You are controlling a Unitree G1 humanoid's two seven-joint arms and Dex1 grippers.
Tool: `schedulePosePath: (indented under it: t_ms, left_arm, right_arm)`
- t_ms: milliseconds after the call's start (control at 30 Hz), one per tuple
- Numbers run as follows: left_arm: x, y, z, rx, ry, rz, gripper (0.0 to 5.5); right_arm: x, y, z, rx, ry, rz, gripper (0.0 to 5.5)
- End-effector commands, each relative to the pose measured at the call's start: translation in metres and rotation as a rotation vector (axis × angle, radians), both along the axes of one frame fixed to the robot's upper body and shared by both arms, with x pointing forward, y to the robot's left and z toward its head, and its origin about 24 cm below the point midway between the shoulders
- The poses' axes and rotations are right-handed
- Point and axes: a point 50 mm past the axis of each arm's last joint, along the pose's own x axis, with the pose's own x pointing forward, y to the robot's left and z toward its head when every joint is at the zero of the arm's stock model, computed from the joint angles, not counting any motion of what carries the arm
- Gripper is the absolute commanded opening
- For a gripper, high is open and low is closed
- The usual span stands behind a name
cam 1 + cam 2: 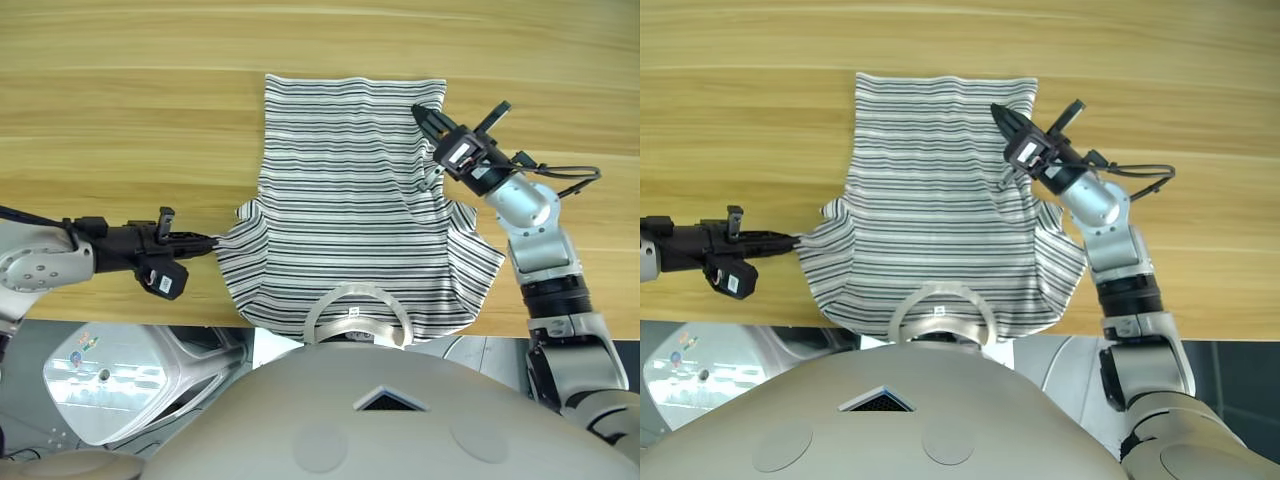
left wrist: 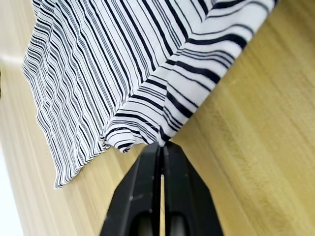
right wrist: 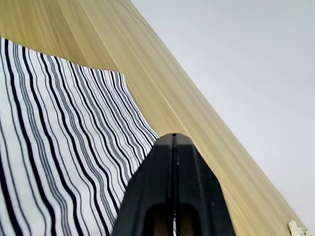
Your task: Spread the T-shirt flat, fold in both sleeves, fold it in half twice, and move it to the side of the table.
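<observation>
A black-and-white striped T-shirt [image 1: 345,190] lies on the wooden table [image 1: 120,120], its collar [image 1: 355,298] at the near edge and its hem at the far side. My left gripper [image 1: 207,240] is low over the table at the shirt's left side, shut on the tip of the left sleeve [image 2: 147,123], which is pulled out to a point. My right gripper [image 1: 422,116] hovers over the shirt's far right part near the hem corner [image 3: 118,83], fingers shut with nothing visible between them. The right sleeve [image 1: 478,255] lies rumpled by the near edge.
Bare wood stretches to the left, right and far side of the shirt. The table's near edge runs just under the collar. A white plastic stool sits on the floor below at the left.
</observation>
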Motion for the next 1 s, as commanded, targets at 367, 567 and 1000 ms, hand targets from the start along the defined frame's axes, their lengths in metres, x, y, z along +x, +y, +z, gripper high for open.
schedulePosePath:
  t_ms: [367, 567, 1000]
  left_arm:
    - [0.011, -0.032, 0.015, -0.052, -0.084, -0.121, 0.04]
    - [0.014, -0.051, 0.014, -0.104, -0.095, -0.178, 0.04]
    - [0.013, -0.098, -0.006, -0.181, -0.049, -0.315, 0.04]
  right_arm:
    - [0.001, 0.003, -0.003, -0.011, 0.016, 0.022, 0.00]
    - [0.003, 0.003, -0.006, -0.010, 0.024, 0.017, 0.00]
    - [0.004, 0.006, -0.011, -0.002, 0.033, 0.020, 0.00]
